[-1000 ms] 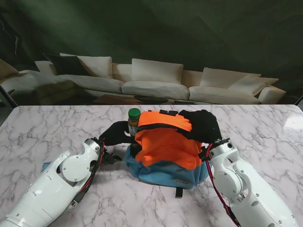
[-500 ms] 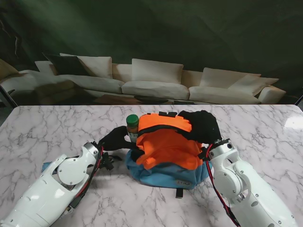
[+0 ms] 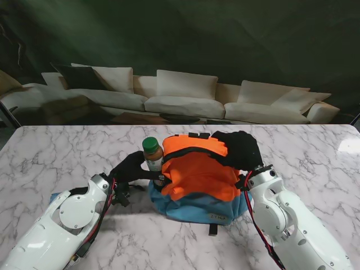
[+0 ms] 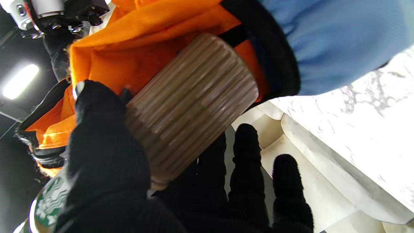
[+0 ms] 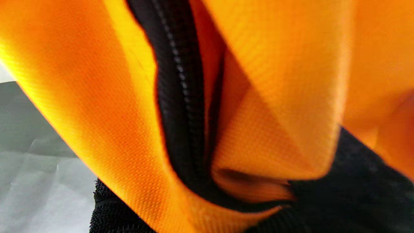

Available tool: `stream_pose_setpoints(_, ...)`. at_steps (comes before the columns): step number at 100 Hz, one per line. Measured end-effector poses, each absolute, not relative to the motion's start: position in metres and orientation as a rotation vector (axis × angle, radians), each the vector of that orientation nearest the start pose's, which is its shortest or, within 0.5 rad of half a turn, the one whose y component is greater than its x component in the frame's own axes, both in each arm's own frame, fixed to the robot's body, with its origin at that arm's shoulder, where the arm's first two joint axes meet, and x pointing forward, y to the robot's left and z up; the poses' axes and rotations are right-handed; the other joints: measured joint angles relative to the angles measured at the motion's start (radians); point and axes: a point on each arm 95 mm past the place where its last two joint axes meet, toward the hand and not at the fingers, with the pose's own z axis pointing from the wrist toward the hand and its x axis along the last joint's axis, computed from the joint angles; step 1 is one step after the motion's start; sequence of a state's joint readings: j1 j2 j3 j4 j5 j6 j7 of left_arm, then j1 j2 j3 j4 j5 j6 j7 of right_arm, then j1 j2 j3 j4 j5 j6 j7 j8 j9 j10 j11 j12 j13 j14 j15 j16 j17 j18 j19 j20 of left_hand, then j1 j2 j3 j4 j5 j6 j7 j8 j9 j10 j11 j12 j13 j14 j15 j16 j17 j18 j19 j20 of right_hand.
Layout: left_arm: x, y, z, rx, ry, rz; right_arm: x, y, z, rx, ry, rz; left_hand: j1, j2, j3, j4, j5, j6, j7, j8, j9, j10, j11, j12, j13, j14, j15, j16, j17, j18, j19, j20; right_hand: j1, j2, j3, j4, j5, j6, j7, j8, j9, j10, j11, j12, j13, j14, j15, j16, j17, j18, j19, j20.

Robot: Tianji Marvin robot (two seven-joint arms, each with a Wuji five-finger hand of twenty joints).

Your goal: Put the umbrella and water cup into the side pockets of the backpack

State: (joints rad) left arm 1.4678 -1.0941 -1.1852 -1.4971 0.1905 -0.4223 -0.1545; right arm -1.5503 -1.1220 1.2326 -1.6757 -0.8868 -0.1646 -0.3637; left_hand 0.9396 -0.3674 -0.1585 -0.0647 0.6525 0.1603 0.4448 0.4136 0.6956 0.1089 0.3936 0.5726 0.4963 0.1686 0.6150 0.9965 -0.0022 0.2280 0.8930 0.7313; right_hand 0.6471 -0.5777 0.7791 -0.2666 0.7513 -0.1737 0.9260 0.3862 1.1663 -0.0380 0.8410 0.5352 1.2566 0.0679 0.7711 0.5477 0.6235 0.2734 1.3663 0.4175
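Basically the water cup (image 3: 152, 159) step: it's gripped by the left hand (image 3: 130, 167), fingers wrapped round it, base at the backpack (image 3: 197, 177) side pocket mouth. Backpack top is clutched by the right hand (image 3: 241, 148). Pushing deeper is probably needed next.
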Motion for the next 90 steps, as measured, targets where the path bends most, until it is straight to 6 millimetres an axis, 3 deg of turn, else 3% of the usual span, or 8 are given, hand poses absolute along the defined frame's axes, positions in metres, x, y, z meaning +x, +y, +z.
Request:
stream_pose_setpoints(27, 0.419, -0.031, -0.32, -1.635, 1.443, -2.278, 0.401, 0.019, -0.254, 0.97, 1.109, 1.931, -0.001, 0.0, 0.0, -0.008, 0.0, -0.007, -0.006, 0.0, 0.0, 0.0, 0.0, 0.014, 0.0, 0.0, 0.0, 0.0, 0.0, 0.0, -0.024, 0.0, 0.0, 0.0, 0.0, 0.0, 0.0, 0.0, 0.0, 0.0, 0.0, 0.0, 0.0, 0.0, 0.0, 0.0, 0.0, 0.0, 0.0, 0.0, 0.0, 0.0)
stream_pose_setpoints(56, 0.427, -0.033, -0.326, -1.615, 1.429, -2.237, 0.401, 0.019, -0.254, 0.972, 1.108, 1.933, -0.013, 0.001, 0.0, -0.015, 0.0, -0.028, -0.013, -0.012, 0.0, -0.013, 0.011, 0.023, 0.0, 0.0, 0.0, 0.0, -0.002, 0.0, -0.024, 0.0, 0.0, 0.0, 0.001, 0.0, 0.0, 0.0, 0.0, 0.0, 0.0, 0.0, 0.0, 0.0, 0.0, 0.0, 0.0, 0.0, 0.0, 0.0, 0.0, 0.0)
stream_pose_setpoints(90, 0.428, -0.019, -0.326, -1.539, 1.515, -2.125, 0.401, 0.02, -0.255, 0.974, 1.108, 1.935, -0.014, 0.002, 0.0, -0.015, 0.0, -0.029, -0.016, 0.025, 0.0, -0.004, -0.018, -0.004, 0.0, 0.001, -0.038, -0.018, -0.004, 0.005, -0.061, 0.0, 0.0, 0.0, 0.001, 0.0, 0.0, 0.0, 0.0, 0.0, 0.0, 0.0, 0.0, 0.0, 0.0, 0.0, 0.0, 0.001, 0.0, 0.0, 0.0, 0.001)
